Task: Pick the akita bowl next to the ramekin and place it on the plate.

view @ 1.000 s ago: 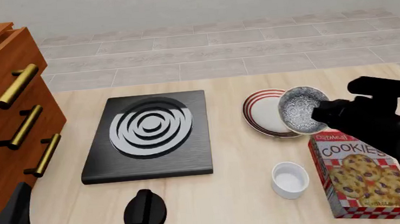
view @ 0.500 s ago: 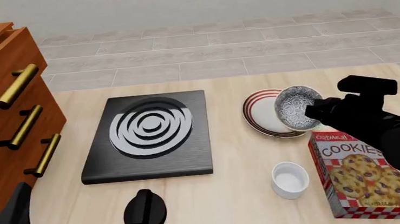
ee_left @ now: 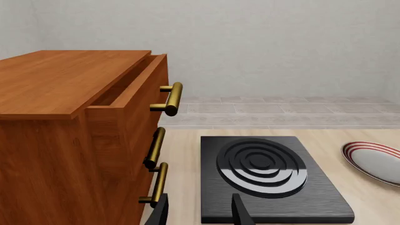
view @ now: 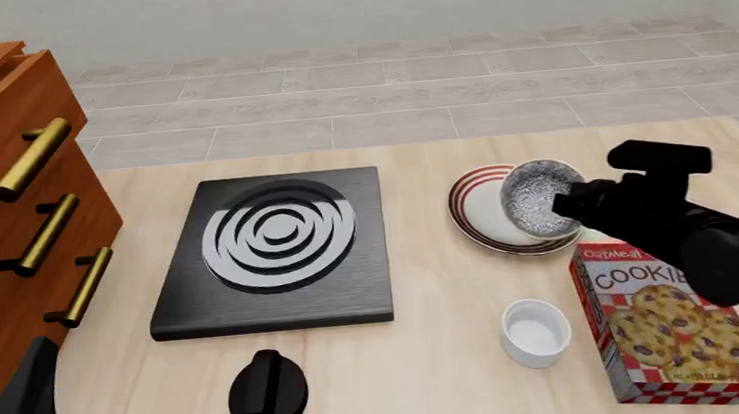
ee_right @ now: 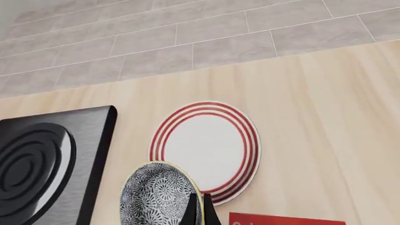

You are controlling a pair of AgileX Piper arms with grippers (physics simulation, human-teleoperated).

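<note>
The speckled grey akita bowl [view: 533,198] hangs tilted over the right side of the red-ringed plate [view: 480,209]. My right gripper [view: 568,207] is shut on the bowl's right rim. In the right wrist view the bowl [ee_right: 155,196] sits beside the thin fingers [ee_right: 189,212], with the plate [ee_right: 206,143] just beyond it. The white ramekin [view: 536,331] stands alone on the table, nearer to me than the plate. My left gripper [ee_left: 200,216] rests low at the near left, open and holding nothing, with the plate's edge [ee_left: 375,161] at the side of its view.
A black square stove [view: 273,248] with white rings lies left of the plate, and a black knob [view: 268,391] sits in front of it. A cookie box [view: 668,326] lies right of the ramekin. A wooden drawer cabinet [view: 14,198] fills the left side.
My right gripper has carried the bowl a little to the left and away from me, further over the plate. The left arm has not moved.
</note>
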